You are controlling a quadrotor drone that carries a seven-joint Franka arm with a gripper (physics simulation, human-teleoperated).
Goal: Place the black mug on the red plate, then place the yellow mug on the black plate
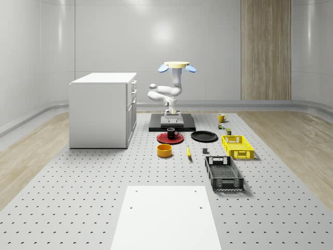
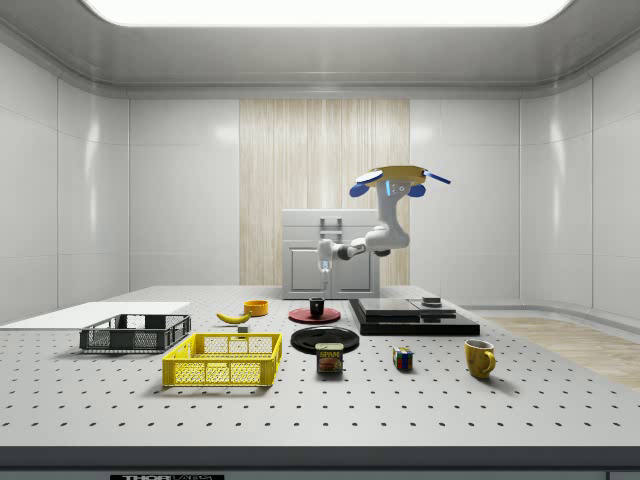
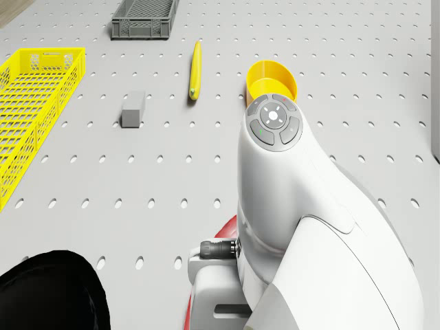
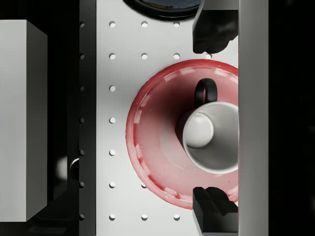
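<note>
Drone hovering over dark platform, black mug on red plate

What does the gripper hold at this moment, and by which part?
Nothing is held. The gripper hangs open above the black ceramic mug, which stands upright on the round red plate; its fingers are apart, clear of the mug.

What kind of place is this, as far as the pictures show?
Probably a simulated robotics test room. The floor is a large perforated board like a lab bench, the walls are plain panels, and test things lie spread out: crates, plates, a yellow mug. A drone hovers over the dark platform.
</note>
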